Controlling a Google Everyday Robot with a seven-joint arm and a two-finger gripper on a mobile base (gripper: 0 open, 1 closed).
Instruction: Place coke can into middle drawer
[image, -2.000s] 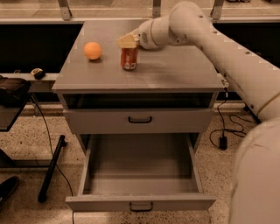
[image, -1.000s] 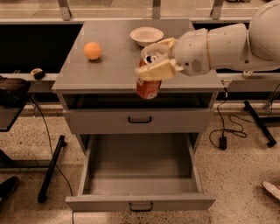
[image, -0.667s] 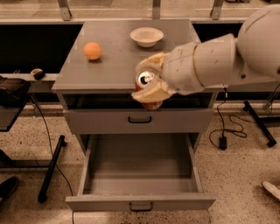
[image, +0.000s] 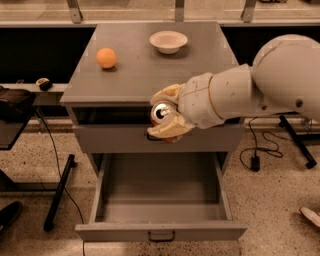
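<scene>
Off the grey worktop's (image: 150, 75) front, the cream pincer (image: 160, 114) clamps the red coke can (image: 162, 110) above the open grey middle drawer (image: 160, 197); lowering and release remain.

the arm (image: 280, 80) comes in from the right of the scene, a bulky white shell that is big and rounded at the right edge. it narrows through a paler forearm section to the wrist (image: 200, 102), and the whole limb lies close to level, pointing left. the gripper (image: 160, 113) hangs about mid-scene, just off the near edge of the table (image: 145, 75) and a little above its top. its cream jaws stand one above, one below, closed around the coke can (image: 163, 110), which is tipped so its silver top faces up and outward.
</scene>
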